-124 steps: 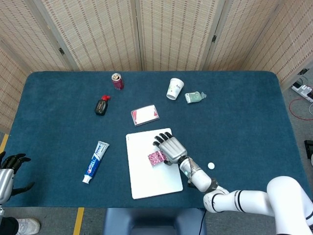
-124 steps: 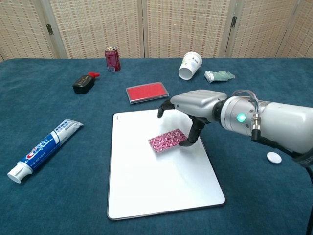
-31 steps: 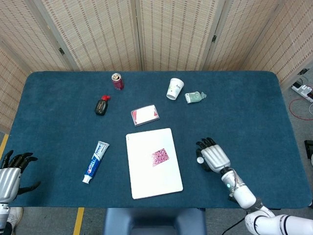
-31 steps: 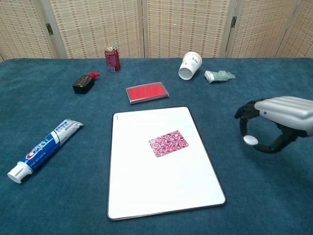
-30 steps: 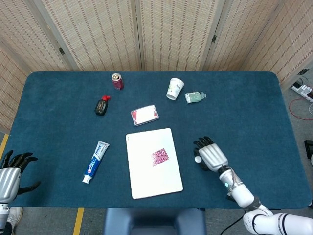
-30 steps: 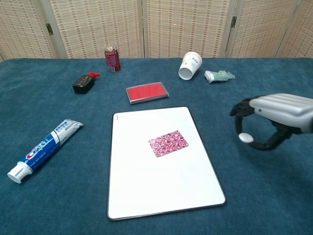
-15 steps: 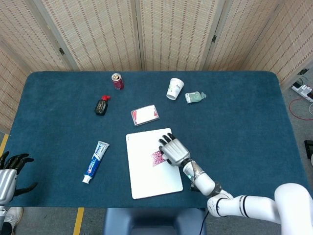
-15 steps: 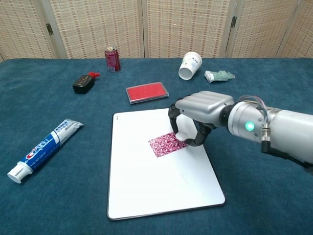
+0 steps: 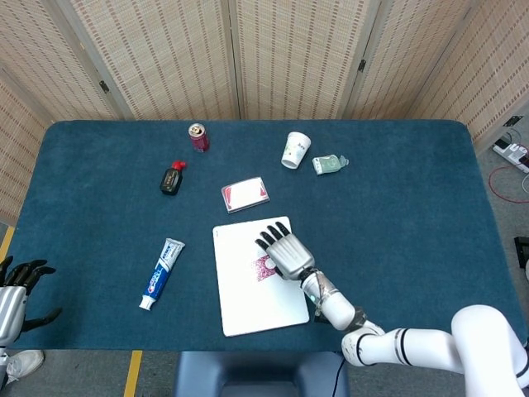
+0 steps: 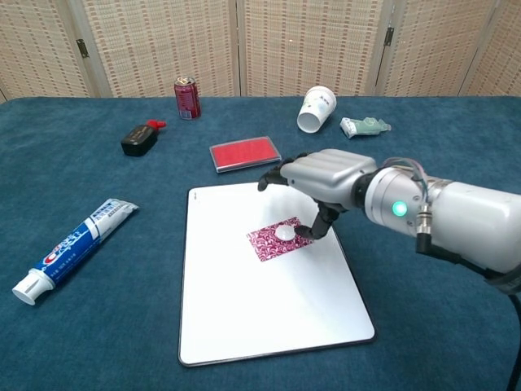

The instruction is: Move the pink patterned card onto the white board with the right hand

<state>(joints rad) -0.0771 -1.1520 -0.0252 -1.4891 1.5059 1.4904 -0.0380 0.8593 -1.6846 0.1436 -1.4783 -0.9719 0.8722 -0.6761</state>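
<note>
The pink patterned card (image 10: 267,242) lies flat near the middle of the white board (image 10: 244,309), which sits at the table's front centre. A small white disc (image 10: 284,233) rests on the card. My right hand (image 10: 321,179) hovers over the card's right side with its fingers spread toward the left and the thumb pointing down beside the disc; it holds nothing. From the head view, the right hand (image 9: 283,252) covers only the right part of the card (image 9: 263,269) on the board (image 9: 248,306). My left hand (image 9: 15,298) hangs off the table's front left corner, empty, fingers apart.
A toothpaste tube (image 10: 73,248) lies left of the board. Behind the board are a red box (image 10: 245,153), a black bottle (image 10: 140,138), a red can (image 10: 187,98), a tipped paper cup (image 10: 317,108) and a crumpled packet (image 10: 365,126).
My right hand carried the white disc from the table's right side to the board. Its fingers have now spread and the disc lies on the card. The left hand barely moved.
</note>
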